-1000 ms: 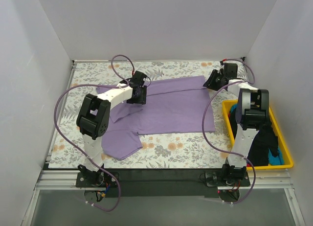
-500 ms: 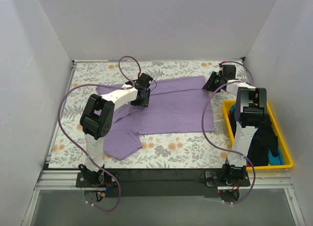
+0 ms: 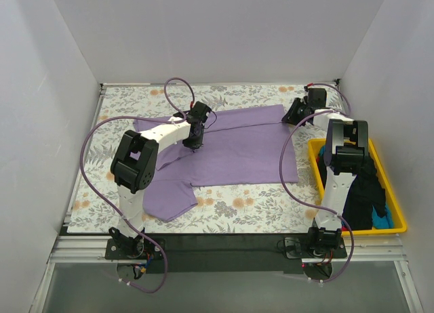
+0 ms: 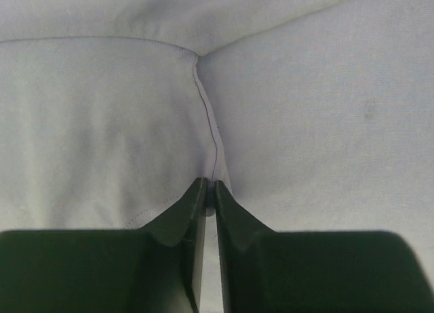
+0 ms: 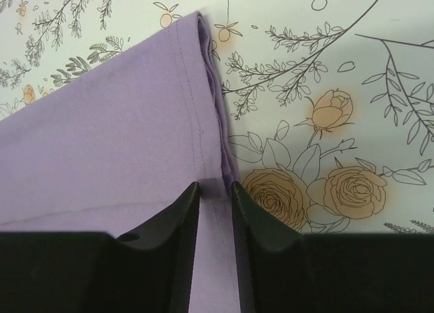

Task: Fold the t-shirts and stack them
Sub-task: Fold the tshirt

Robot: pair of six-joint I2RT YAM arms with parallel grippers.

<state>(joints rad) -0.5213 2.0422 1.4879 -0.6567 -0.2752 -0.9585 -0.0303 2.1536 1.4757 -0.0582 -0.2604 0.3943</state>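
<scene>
A lavender t-shirt [image 3: 237, 150] lies spread flat on the flowered table cover [image 3: 122, 99], one sleeve toward the near left. My left gripper [image 3: 194, 142] points down onto its upper left part, near the far sleeve. In the left wrist view this gripper [image 4: 209, 185] is shut, pinching a seamed fold of the lavender fabric [image 4: 305, 123]. My right gripper [image 3: 288, 116] is at the shirt's far right corner. There the right gripper [image 5: 215, 185] has its jaws close together on the stitched hem [image 5: 196, 103]. Black t-shirts [image 3: 366, 191] and a bright blue one [image 3: 384, 221] lie in the tray.
A yellow plastic tray [image 3: 369, 230] stands at the right edge of the table, beside the right arm. White walls close in the left, far and right sides. Purple cables loop over both arms. The flowered cover [image 5: 325, 89] shows beside the hem.
The left gripper's jaws have closed on the lavender fabric and its wrist has tipped down onto the shirt. The right gripper has stayed at the corner, its jaws slightly narrower.
</scene>
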